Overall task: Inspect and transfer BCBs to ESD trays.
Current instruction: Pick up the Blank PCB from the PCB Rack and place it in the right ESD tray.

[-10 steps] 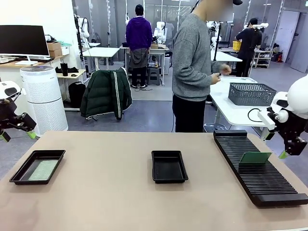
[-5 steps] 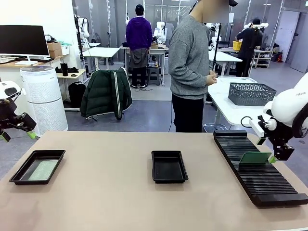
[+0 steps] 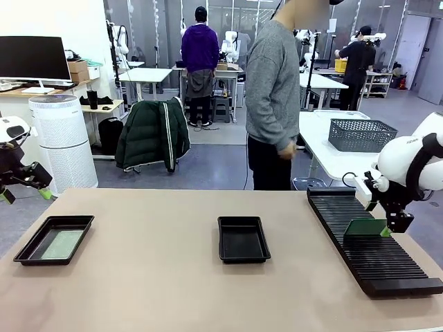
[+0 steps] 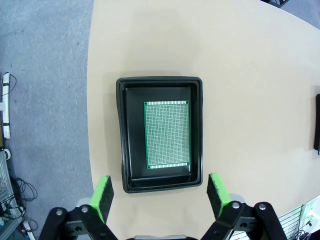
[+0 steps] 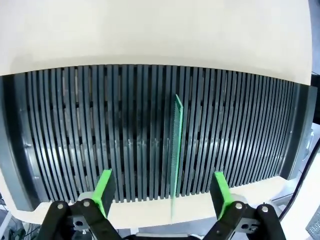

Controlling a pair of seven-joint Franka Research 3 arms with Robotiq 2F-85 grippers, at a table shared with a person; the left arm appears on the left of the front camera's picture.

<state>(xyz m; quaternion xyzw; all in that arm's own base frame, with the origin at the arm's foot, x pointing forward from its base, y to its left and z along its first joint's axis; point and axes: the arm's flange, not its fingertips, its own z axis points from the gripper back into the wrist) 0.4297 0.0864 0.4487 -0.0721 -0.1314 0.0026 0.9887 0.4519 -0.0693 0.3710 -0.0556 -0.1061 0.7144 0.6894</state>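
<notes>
Table (image 3: 159, 277) | rack (image 3: 391, 270) w/ BCB (image 3: 365, 227) upright | person (image 3: 273, 90) far side

One green, pale-speckled BCB (image 3: 61, 243) lies flat in the glossy black ESD tray (image 3: 72, 219) at left; the centre tray (image 3: 243, 242) sits bare; another BCB (image 3: 367, 227) stands on edge in the right-hand rack (image 3: 374, 263).

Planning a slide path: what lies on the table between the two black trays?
Nothing. In the front view, the tabletop between the left tray, holding a BCB, and the middle tray is bare.
</notes>
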